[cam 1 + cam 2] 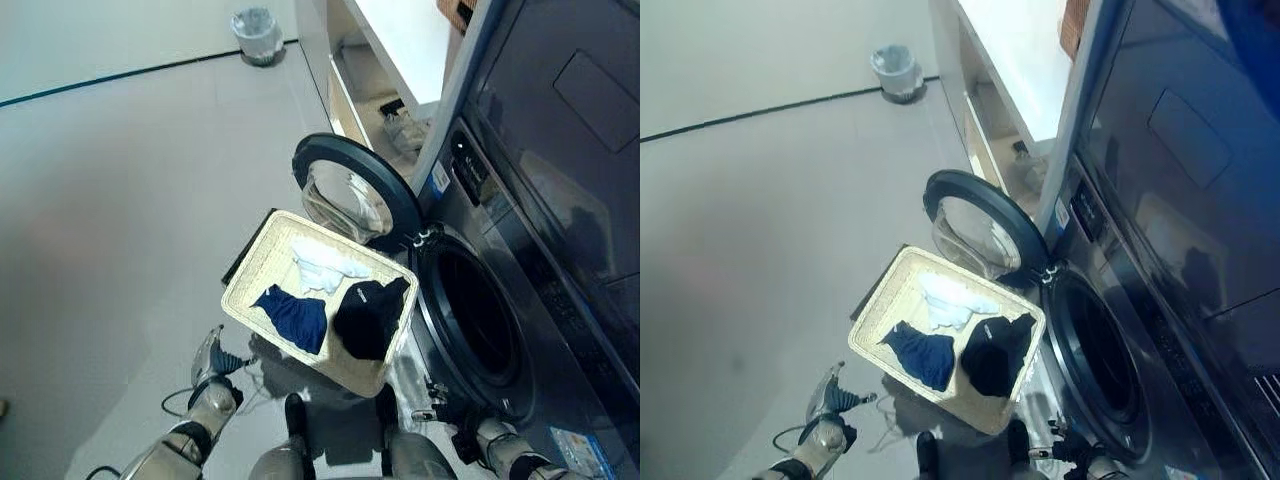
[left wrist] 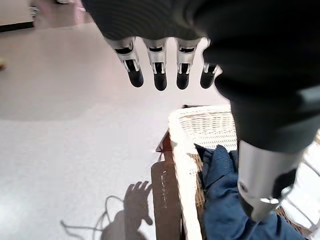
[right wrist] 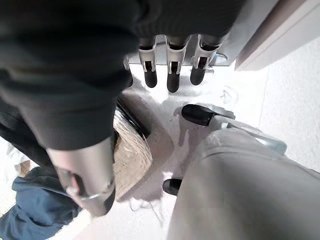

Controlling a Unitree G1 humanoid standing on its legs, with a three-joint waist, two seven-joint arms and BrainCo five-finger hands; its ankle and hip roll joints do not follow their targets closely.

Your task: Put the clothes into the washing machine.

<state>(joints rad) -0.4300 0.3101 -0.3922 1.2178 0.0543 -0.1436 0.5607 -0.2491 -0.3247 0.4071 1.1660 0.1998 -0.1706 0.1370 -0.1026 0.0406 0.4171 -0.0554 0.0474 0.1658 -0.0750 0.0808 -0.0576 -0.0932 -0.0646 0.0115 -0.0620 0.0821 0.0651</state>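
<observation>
The white wicker basket (image 1: 262,262) stands on a dark brown stand at 9 o'clock of the open washing machine (image 1: 470,320), holding navy (image 1: 293,315), white (image 1: 322,266) and black clothes (image 1: 368,316). Left hand (image 1: 207,356) and right hand (image 3: 170,65) hang with straight fingers, both empty

Laundry area of a home or similar indoor facility. Indicators: a front-loading washing machine (image 1: 500,300) with its round door (image 1: 352,192) swung open, a wicker laundry basket (image 1: 262,258) of clothes on a dark brown stand, a pale tiled floor (image 1: 120,200), a white counter (image 1: 405,35), and a small waste bin (image 1: 256,34).
</observation>
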